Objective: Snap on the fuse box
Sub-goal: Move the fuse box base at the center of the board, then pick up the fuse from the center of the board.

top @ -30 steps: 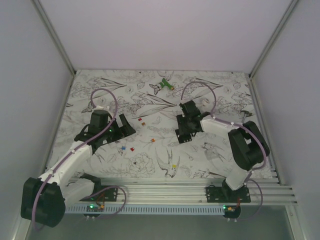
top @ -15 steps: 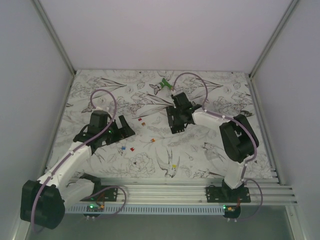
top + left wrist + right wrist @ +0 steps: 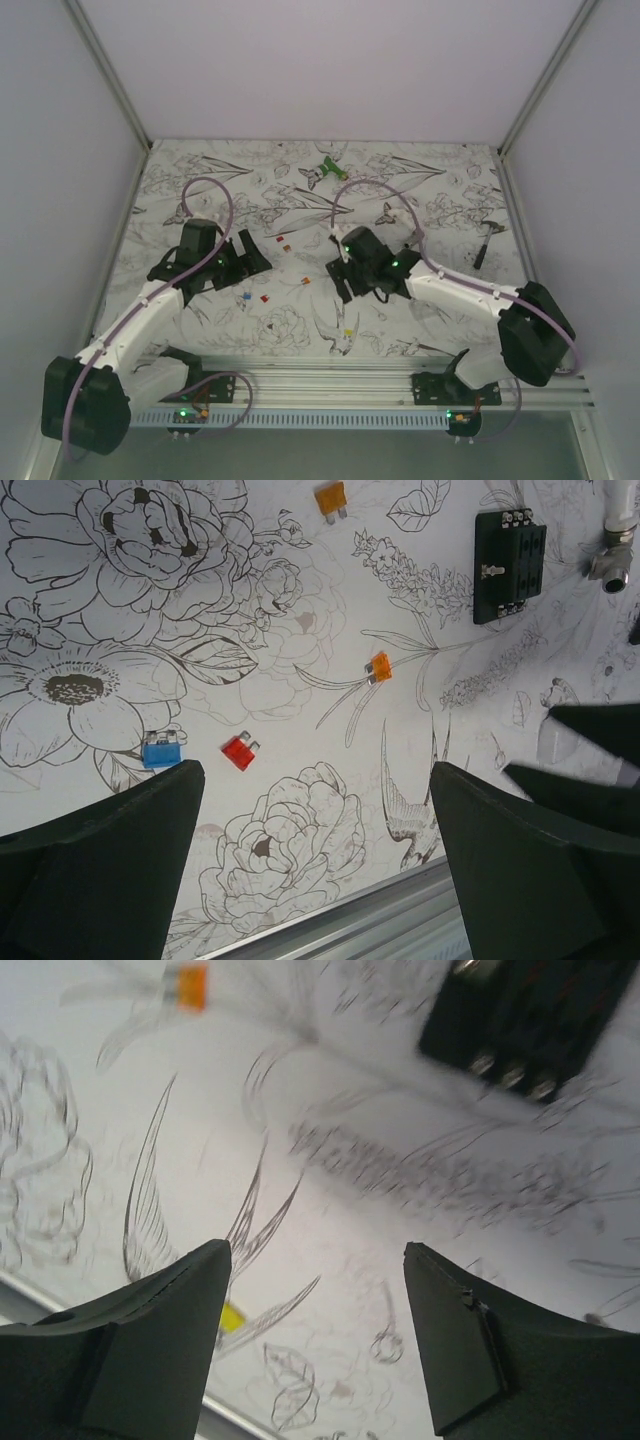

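The fuse box point(image 3: 510, 565) is a flat black block lying on the flower-printed mat point(image 3: 300, 600), with small metal terminals along its edges. It appears blurred at the top right of the right wrist view point(image 3: 525, 1015), beyond the fingertips. In the top view it merges with the black right gripper and I cannot pick it out. My right gripper point(image 3: 362, 288) point(image 3: 315, 1250) hangs over the mat's middle, open and empty, not touching the box. My left gripper point(image 3: 240, 262) point(image 3: 315, 772) is wide open over bare mat, well to the left of the box.
Loose fuses lie on the mat: blue point(image 3: 160, 750), red point(image 3: 238, 750), orange point(image 3: 380, 665), another orange point(image 3: 330, 495) and yellow point(image 3: 348, 331). A green-and-white object point(image 3: 328, 170) sits at the back. A dark tool point(image 3: 483, 245) lies far right. The metal rail point(image 3: 360, 375) runs along the near edge.
My right arm swung from the mat's right-middle toward the centre and nearer the rail, and its jaws spread wider. The left arm has stayed still.
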Controlling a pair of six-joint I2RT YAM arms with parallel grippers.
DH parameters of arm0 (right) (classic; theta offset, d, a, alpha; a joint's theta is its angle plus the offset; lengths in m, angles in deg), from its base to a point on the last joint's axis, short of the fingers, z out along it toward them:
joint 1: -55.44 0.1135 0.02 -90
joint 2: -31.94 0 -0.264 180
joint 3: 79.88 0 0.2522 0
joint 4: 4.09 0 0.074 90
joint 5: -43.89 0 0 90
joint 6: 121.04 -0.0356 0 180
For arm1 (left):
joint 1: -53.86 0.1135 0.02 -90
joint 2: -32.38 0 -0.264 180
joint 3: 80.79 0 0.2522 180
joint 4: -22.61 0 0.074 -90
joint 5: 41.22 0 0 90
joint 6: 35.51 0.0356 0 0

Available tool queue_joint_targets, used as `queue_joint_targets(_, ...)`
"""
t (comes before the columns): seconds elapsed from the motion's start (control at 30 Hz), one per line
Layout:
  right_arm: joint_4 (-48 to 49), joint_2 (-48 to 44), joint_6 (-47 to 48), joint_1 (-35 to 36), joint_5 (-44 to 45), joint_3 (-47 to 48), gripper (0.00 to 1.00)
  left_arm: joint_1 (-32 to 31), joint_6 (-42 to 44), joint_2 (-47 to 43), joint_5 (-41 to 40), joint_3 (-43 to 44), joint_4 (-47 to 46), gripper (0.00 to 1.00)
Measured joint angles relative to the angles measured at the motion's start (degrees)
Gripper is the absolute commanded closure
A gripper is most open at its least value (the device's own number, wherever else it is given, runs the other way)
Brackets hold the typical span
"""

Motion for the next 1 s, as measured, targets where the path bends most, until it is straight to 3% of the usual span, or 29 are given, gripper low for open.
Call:
queue_joint_targets(0.37, -5.5, -0.9, -5.2, 12.9, -0.9, -5.6, 0.37, -0.9, -1.3, 2.6, 0.8, 0.9, 0.0, 0.0)
queue_joint_targets(1.0, -7.2, 6.0, -4.8, 15.2, 1.3, -5.5, 0.58, -1.1, -1.6, 4.1, 1.4, 0.9, 0.2, 0.0)
